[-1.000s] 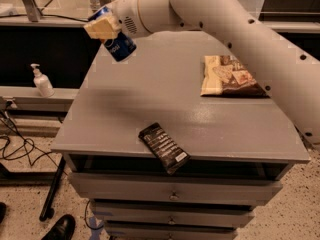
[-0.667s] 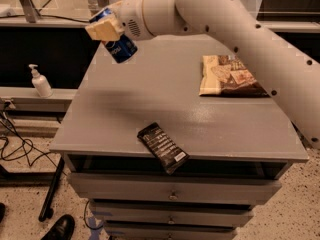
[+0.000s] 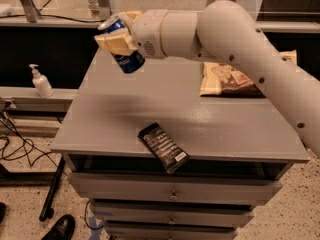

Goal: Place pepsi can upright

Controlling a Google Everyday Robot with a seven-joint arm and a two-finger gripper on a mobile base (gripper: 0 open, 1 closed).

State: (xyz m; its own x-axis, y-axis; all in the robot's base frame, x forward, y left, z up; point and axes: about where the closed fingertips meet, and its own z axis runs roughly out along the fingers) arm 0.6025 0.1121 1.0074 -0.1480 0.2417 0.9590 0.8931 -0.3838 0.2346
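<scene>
- Progress: pickup done, upright placement on table (image 3: pixel 125 114) not yet done; roughly midway, by judgement.
- Hold: gripper (image 3: pixel 116 40) clamped on pepsi can (image 3: pixel 131 61), in the air above far-left corner of tabletop.
- Pose of pepsi can: tilted between tan fingers (image 3: pixel 114 43), silver top up-left, blue body poking out below, clear of surface.
- Left to do: righting, lowering, letting go.
</scene>
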